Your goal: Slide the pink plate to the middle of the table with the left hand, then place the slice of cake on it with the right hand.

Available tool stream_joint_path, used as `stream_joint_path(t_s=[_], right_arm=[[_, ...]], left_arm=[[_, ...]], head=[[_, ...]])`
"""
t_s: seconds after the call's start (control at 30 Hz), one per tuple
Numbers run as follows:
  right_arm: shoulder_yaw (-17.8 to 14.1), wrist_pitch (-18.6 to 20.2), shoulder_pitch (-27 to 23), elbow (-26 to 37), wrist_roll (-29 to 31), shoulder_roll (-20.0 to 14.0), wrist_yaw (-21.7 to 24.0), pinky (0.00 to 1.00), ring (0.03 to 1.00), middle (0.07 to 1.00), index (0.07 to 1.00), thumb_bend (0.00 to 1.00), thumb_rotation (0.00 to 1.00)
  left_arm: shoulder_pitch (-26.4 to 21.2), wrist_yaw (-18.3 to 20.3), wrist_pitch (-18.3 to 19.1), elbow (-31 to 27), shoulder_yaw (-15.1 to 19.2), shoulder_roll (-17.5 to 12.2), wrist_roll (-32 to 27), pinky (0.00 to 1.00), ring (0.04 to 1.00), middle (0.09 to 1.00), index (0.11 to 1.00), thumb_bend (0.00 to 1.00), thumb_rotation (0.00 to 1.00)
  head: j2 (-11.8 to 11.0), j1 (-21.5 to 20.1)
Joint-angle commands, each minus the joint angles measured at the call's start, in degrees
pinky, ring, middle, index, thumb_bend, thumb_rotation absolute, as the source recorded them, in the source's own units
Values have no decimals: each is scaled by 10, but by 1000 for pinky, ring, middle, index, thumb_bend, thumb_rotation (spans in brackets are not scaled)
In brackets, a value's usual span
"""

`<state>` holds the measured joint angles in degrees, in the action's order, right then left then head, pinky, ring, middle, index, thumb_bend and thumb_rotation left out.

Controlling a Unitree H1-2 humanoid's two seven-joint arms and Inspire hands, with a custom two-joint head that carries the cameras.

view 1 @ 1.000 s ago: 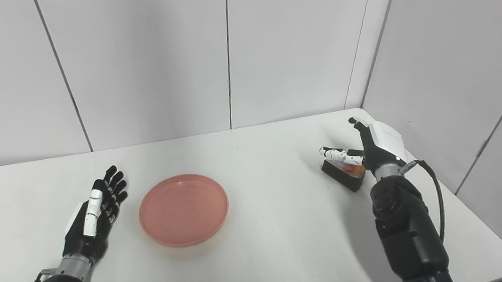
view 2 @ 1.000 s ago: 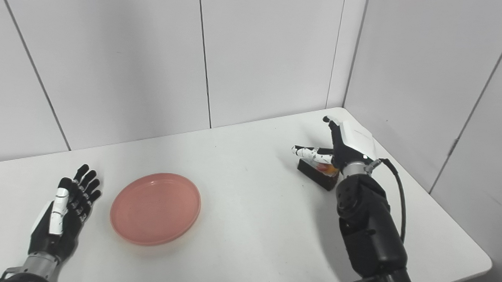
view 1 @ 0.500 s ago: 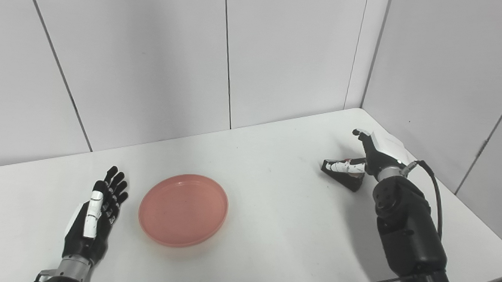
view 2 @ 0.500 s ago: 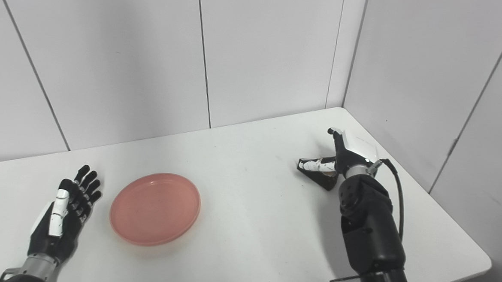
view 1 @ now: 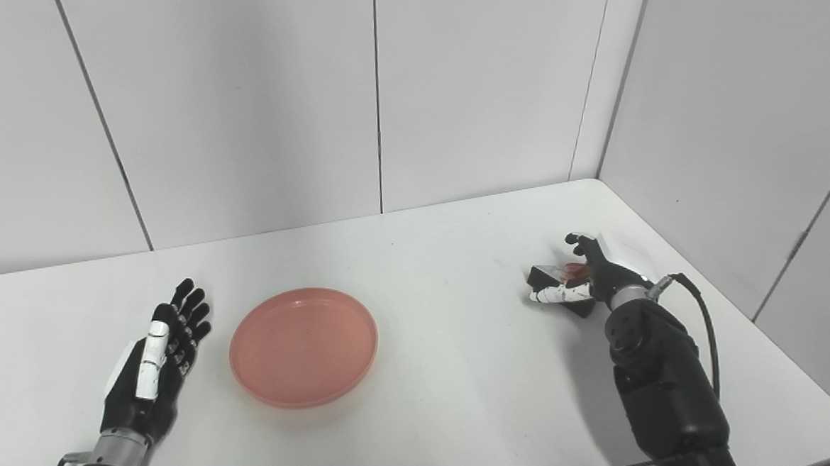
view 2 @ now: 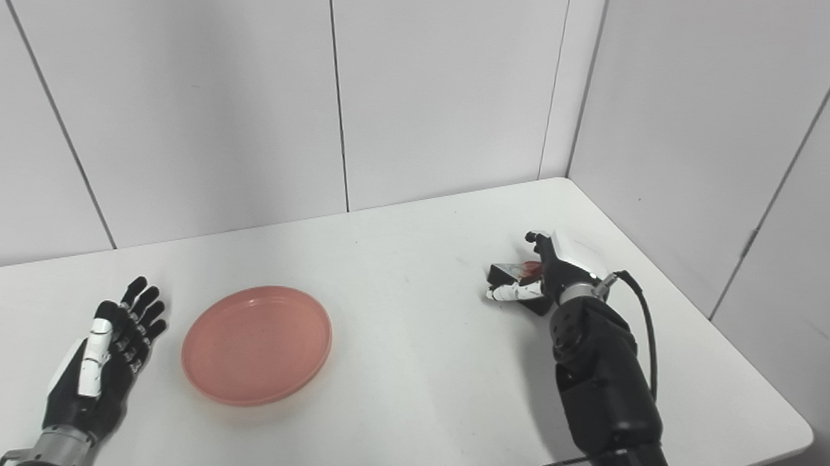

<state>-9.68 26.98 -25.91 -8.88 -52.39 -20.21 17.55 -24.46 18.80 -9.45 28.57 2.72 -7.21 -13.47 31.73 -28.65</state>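
Observation:
The pink plate (view 1: pixel 303 346) lies on the white table (view 1: pixel 449 391), left of its middle, with nothing on it. My left hand (view 1: pixel 156 361) is open, thumb side up, just left of the plate, not touching it. The slice of cake (view 1: pixel 545 274), dark with a red topping, sits on the table at the right, near the side wall. My right hand (view 1: pixel 601 268) is down on it, with the thumb (view 1: pixel 554 293) along its near side and the fingers curled over its far side. The hand hides much of the cake.
Grey wall panels close the table at the back and on the right, near the cake. The table's right corner and front edge (view 2: pixel 766 450) lie below my right arm (view 1: pixel 662 388). A black cable (view 1: pixel 701 326) loops off the right wrist.
My right hand has come down from above the cake and closed around it, the thumb moving to its near side. The left hand and the plate have not moved.

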Motion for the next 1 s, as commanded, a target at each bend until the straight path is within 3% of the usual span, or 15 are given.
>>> stream_joint_path(t_s=[0.0, 0.23, 0.27, 0.3, 0.37, 0.43, 0.57, 0.6, 0.67, 0.73, 0.87, 0.97], right_arm=[[2, -1, -14, 7, 13, -17, -26, 548, 685, 760, 809, 841, 207], [22, -1, -7, 4, 25, -35, -29, 501, 595, 687, 760, 771, 147], [22, -1, -8, 1, 23, -35, -28, 465, 557, 653, 745, 760, 101], [22, -1, -8, -2, 24, -36, -31, 395, 485, 581, 724, 686, 49], [23, -1, -9, -5, 22, -36, -38, 333, 423, 515, 708, 605, 16], [25, -1, -8, -6, 18, -36, -43, 189, 271, 477, 673, 572, 1], [29, -1, -3, 0, 17, -37, -56, 215, 306, 475, 626, 563, 0], [24, -1, -5, 1, 19, -34, -62, 230, 318, 476, 555, 545, 0], [19, -1, -6, 5, 24, -30, -73, 236, 321, 477, 510, 533, 0], [22, -1, -5, 12, 29, -32, -85, 243, 327, 422, 516, 524, 0], [23, -7, -1, 27, 58, -38, -110, 322, 398, 469, 492, 528, 0], [28, -16, 1, 44, 75, -44, -129, 288, 357, 438, 512, 526, 0]], left_arm=[[12, -5, 2, -3, -2, 1, 6, 1000, 1000, 1000, 1000, 695, 1000], [14, 1, 12, -13, -4, 0, 6, 1000, 1000, 1000, 1000, 715, 1000], [14, 2, 11, -12, -4, 0, 6, 1000, 1000, 1000, 1000, 719, 1000], [13, 2, 9, -9, -4, 0, 6, 1000, 1000, 1000, 1000, 722, 1000], [13, 1, 8, -11, -4, 1, 7, 1000, 1000, 1000, 1000, 724, 1000], [15, -1, 20, -24, -6, 2, 9, 1000, 1000, 1000, 1000, 717, 1000], [18, -5, 22, -30, -7, 5, 10, 1000, 1000, 1000, 1000, 714, 1000], [18, -6, 21, -30, -6, 8, 10, 1000, 1000, 1000, 1000, 713, 1000], [18, -7, 19, -29, -6, 11, 10, 1000, 1000, 1000, 1000, 713, 1000], [18, -9, 17, -27, -7, 14, 10, 1000, 1000, 1000, 1000, 714, 1000], [23, -20, 24, -43, -10, 26, 15, 1000, 1000, 1000, 1000, 701, 1000], [32, -37, 43, -69, -18, 28, 33, 1000, 1000, 1000, 1000, 659, 1000]], head=[[0, 1], [2, 5], [2, 5], [2, 6], [2, 6], [3, 8], [4, 13], [5, 16], [6, 22], [6, 32], [9, 60], [8, 87]])
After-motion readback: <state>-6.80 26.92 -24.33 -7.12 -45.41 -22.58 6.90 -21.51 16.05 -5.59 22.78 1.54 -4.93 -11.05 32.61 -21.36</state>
